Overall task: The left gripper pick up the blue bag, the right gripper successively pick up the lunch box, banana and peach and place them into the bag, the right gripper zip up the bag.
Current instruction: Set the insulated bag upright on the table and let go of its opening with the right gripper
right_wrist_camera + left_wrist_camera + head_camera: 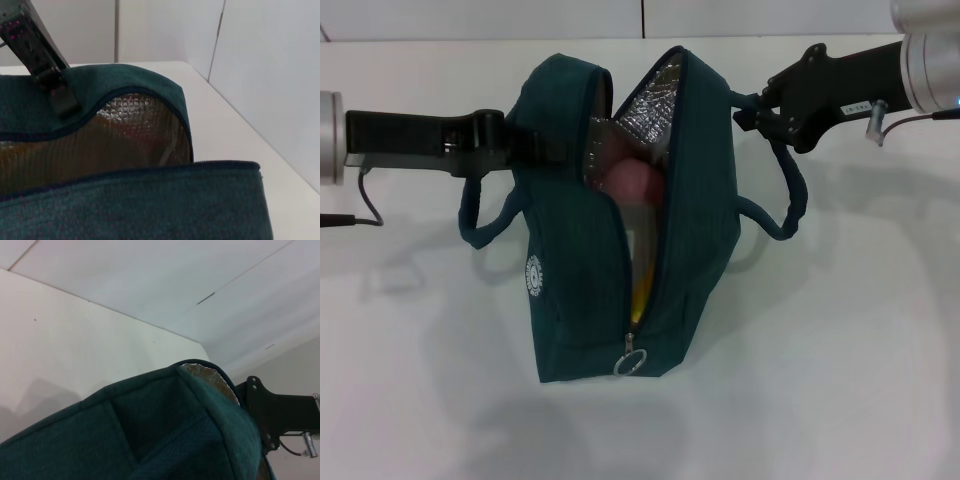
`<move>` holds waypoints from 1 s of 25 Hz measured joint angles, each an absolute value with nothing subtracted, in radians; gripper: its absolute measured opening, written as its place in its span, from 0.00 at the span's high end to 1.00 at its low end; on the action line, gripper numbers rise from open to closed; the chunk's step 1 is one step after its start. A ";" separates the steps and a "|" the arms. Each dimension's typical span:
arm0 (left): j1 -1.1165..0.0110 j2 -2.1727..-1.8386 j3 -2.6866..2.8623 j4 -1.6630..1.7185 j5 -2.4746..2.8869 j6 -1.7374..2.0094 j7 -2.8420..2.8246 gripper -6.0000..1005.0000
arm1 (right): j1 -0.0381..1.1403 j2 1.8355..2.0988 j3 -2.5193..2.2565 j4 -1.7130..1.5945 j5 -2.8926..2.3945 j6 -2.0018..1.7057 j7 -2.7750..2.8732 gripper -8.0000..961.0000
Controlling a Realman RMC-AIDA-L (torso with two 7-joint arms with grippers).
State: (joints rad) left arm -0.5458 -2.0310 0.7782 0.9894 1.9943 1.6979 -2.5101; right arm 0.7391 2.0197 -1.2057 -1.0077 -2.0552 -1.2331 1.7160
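The blue bag (570,280) lies on the white table with its zip open and its silver lining (650,105) showing. Inside it I see the pink peach (632,180) and a strip of the yellow banana (642,290). The lunch box is hidden. The zip's ring pull (632,358) hangs at the bag's near end. My left gripper (542,147) is shut on the bag's left wall near the rim. Its finger (55,85) shows on the rim in the right wrist view. My right gripper (748,108) is at the bag's far right wall, by the right handle (790,200).
The white table (840,350) runs to a pale wall (470,15) behind. The bag's left handle (480,220) hangs in a loop. The bag (150,440) fills the lower part of the left wrist view, with my right arm (280,410) beyond it.
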 joint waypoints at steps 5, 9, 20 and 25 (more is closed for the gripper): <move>-0.541 -2.030 0.776 0.989 1.992 1.698 -2.510 0.95 | 0.721 2.019 -1.206 -1.051 -2.048 -1.243 1.714 0.83; -0.543 -2.033 0.780 0.989 1.988 1.701 -2.510 0.95 | 0.676 2.019 -1.203 -1.141 -2.042 -1.271 1.726 0.92; -0.546 -2.086 0.839 0.892 1.879 1.710 -2.447 0.95 | 0.530 2.011 -1.087 -1.407 -1.970 -1.363 1.781 0.92; -0.570 -2.087 0.897 0.756 1.795 1.682 -2.383 0.95 | 0.499 2.011 -1.039 -1.406 -1.962 -1.395 1.781 0.92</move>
